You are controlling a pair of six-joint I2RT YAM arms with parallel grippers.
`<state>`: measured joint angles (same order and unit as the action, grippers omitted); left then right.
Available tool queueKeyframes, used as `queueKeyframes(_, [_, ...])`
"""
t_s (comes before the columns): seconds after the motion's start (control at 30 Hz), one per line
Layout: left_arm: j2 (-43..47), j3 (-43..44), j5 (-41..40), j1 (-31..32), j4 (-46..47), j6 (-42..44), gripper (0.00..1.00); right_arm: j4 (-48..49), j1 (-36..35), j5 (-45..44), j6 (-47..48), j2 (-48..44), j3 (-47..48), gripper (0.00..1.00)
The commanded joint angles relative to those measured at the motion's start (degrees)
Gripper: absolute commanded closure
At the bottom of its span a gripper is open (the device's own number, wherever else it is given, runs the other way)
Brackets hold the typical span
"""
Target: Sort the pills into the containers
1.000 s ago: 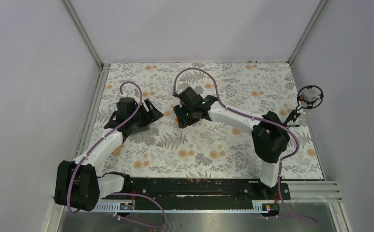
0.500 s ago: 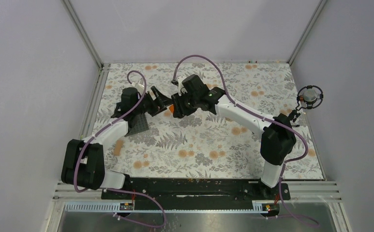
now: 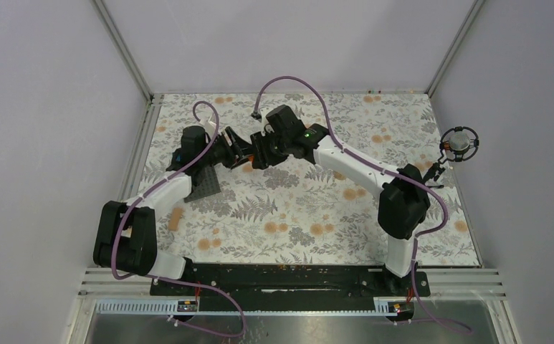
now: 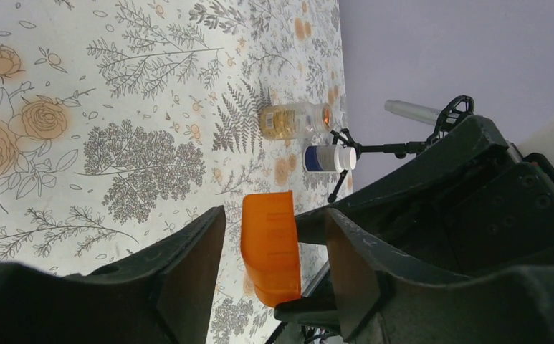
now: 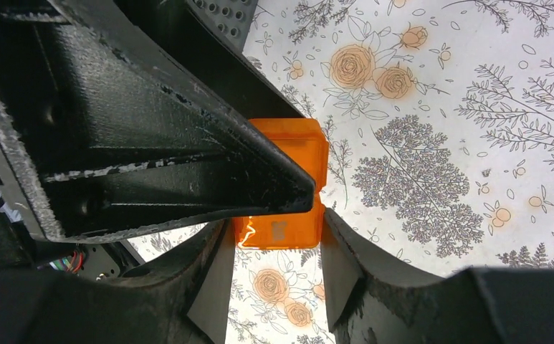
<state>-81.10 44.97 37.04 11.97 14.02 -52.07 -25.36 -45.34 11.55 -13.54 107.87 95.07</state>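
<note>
Both arms have swung inward since a second ago and now meet over the far middle of the surface. Near left, the dark grey studded plate (image 3: pixel 206 185) lies under the left arm. Past it, the right fingers (image 5: pixel 209 287) grip the orange box (image 5: pixel 288 140), steadying it, we judge, while the left fingers (image 4: pixel 188 279) stand open astride it, likely going for the lid. Farther right, the tan bottle (image 4: pixel 295 120) and white-and-dark bottle (image 4: pixel 329 158) wait upright.

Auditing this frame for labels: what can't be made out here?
Orange box: top view, left gripper and right gripper cover nearly all of it; right wrist view, a left finger covers part, lid state unclear.
Pills: none visible anywhere; box walls too cloudy.
Clear bottle, white bottle: left wrist view, too small to read contents.
</note>
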Motion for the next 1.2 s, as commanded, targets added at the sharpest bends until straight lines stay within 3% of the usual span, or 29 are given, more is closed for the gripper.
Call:
queueKeyframes(0.0, [-0.46, 3.38, 2.92, 0.07, 0.57, 0.14, 0.48, 0.35, 0.66, -0.53, -1.61, 1.02, 2.73, 0.70])
queueKeyframes(0.1, [-0.61, 3.81, 3.30, 0.07, -0.35, 0.38, 0.58, 0.35, 1.10, -0.46, -2.49, 1.56, 2.84, 0.70])
queueKeyframes(0.3, [-1.23, 4.31, 3.59, 0.07, -0.67, 0.61, 0.93, 0.40, 1.37, 1.31, -3.73, 2.44, 3.80, 0.70])
queueKeyframes(0.37, [-1.23, 4.53, 3.70, 0.07, -0.86, 1.03, 1.00, 0.36, 1.59, 2.85, -3.77, 2.36, 3.60, 0.70])
queueKeyframes(0.57, [-1.26, 5.56, 4.99, 0.07, -2.09, 3.88, 1.00, 4.03, 4.75, 11.28, -5.38, -0.15, -0.66, 0.55])
queueKeyframes(0.8, [-1.58, 6.14, 5.36, -0.32, -2.48, 4.79, 1.00, 6.55, 8.08, 3.87, -7.72, -4.80, -7.45, 0.28])
queueKeyframes(0.97, [-2.20, 6.61, 5.04, -0.48, -2.68, 5.03, 1.00, 6.51, 9.72, 2.47, -9.05, -5.78, -9.41, 0.27])
queueKeyframes(1.17, [-2.31, 6.68, 4.54, -0.59, -2.94, 5.49, 1.00, 7.22, 10.95, 4.05, -9.80, -5.53, -9.65, 0.35])
